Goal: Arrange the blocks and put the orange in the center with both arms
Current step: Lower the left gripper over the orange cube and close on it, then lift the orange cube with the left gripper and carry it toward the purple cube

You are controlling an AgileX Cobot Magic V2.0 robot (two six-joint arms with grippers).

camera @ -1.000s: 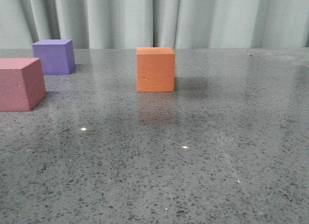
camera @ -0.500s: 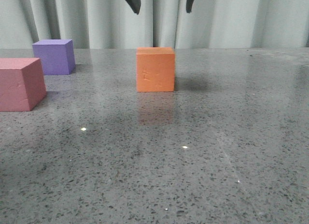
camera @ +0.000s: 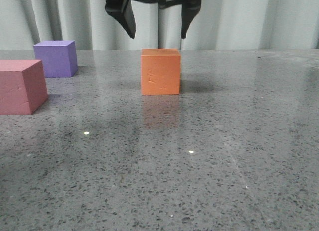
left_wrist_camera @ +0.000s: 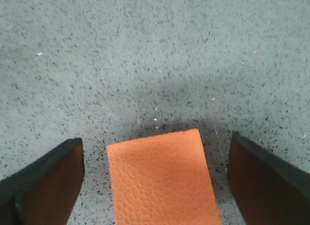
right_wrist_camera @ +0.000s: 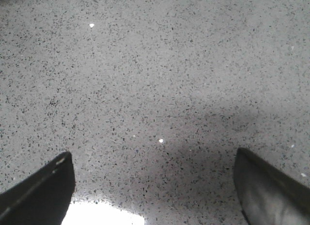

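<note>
Hovering spread-fingered above the orange cube [camera: 160, 71], the left hand [camera: 157, 23] is grasping nothing; light, dentable foam is being judged best pinched gently across left and right faces. Right hand [right_wrist_camera: 155, 186] spread, grasping nothing.

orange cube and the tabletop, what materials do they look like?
The orange cube looks like matte foam: there is no shine on it, its front face has faint dents, and the left wrist view shows a fine pebbled skin. That is likely rather than certain. The tabletop looks like polished speckled grey stone or a terrazzo-type composite, since it glossily reflects the cube.
</note>
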